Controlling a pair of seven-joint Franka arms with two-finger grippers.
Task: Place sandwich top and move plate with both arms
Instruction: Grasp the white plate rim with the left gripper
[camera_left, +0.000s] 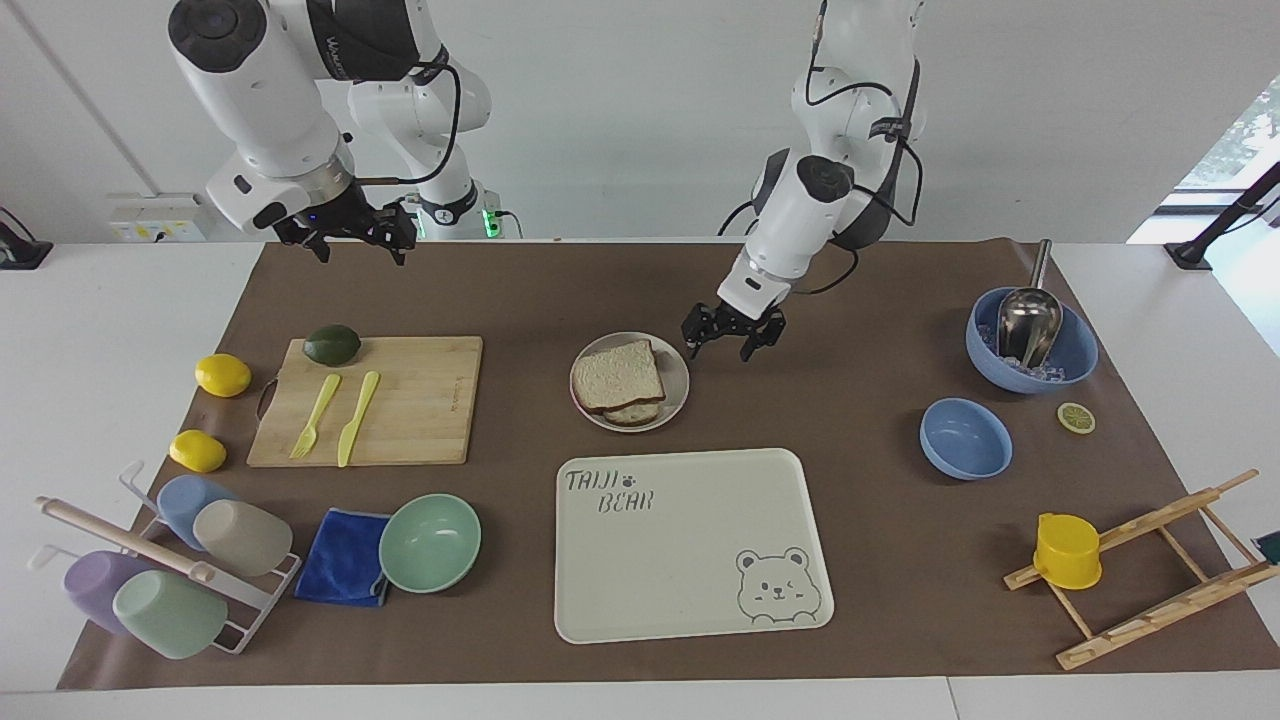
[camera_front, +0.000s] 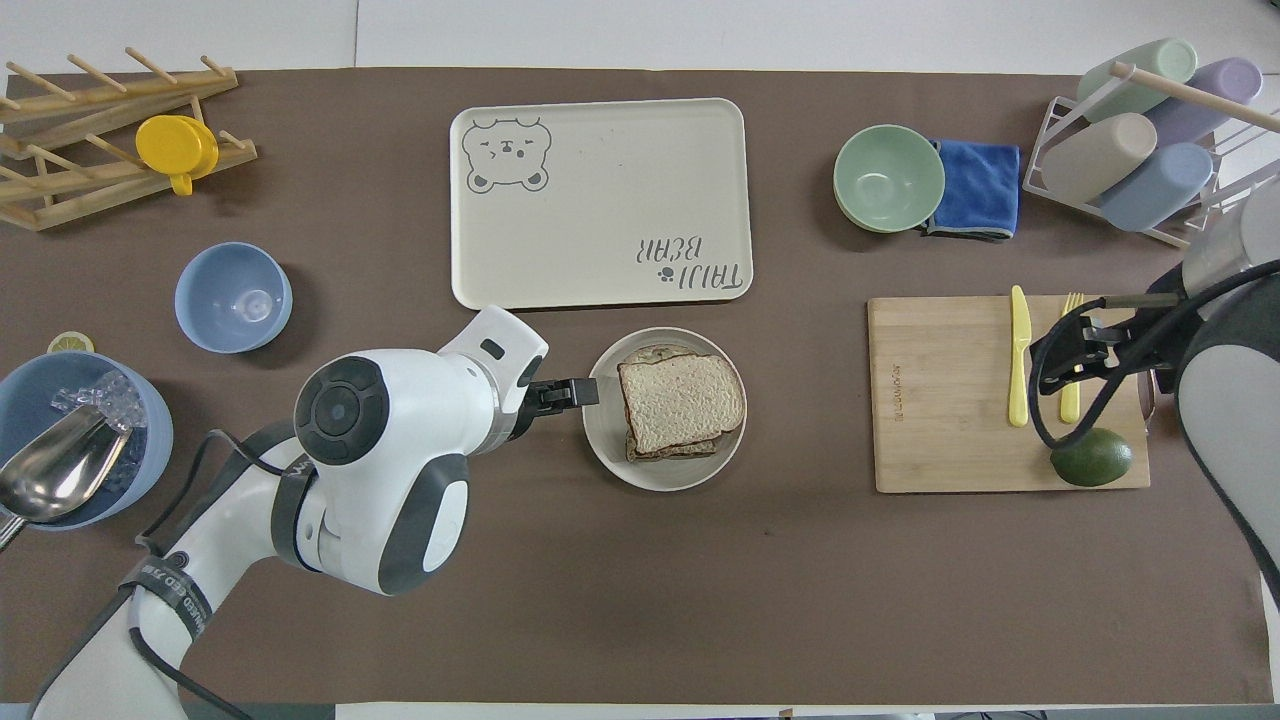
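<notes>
We see a wooden board (camera_left: 375, 400); a glossy metal scoop (camera_left: 1028, 322); a soft blue cloth (camera_left: 343, 557); a smooth matt tray (camera_left: 690, 540); rough, speckled bread (camera_left: 618, 375); a matt brown paper mat (camera_left: 860, 540).

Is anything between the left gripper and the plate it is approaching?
Nothing visible. The left gripper hangs, fingers open, just beside the plate rim on bare mat. The right gripper waits raised near the cutting board.

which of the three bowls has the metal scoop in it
The larger blue bowl nearest the robots, holding ice; the smaller blue bowl and mint-green bowl are empty.
</notes>
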